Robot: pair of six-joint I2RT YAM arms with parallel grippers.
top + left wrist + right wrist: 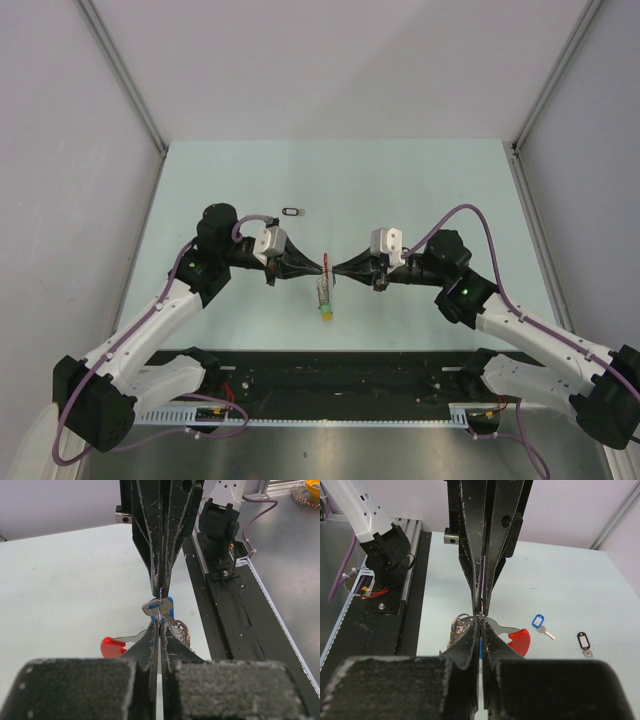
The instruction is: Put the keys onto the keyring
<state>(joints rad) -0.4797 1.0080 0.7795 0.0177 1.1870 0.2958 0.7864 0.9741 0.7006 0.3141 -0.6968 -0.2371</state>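
Left gripper (320, 268): clamped shut on keyring (324, 292);
Right gripper (339, 270): clamped shut on the same ring, tip to tip;
Table (420, 190): blue-tagged key (538, 621) and black-tagged key (583, 641) laid loose

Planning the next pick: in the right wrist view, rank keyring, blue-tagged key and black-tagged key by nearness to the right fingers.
1. keyring, pinched in the right fingers.
2. blue-tagged key, on the table well below them.
3. black-tagged key, farther out.
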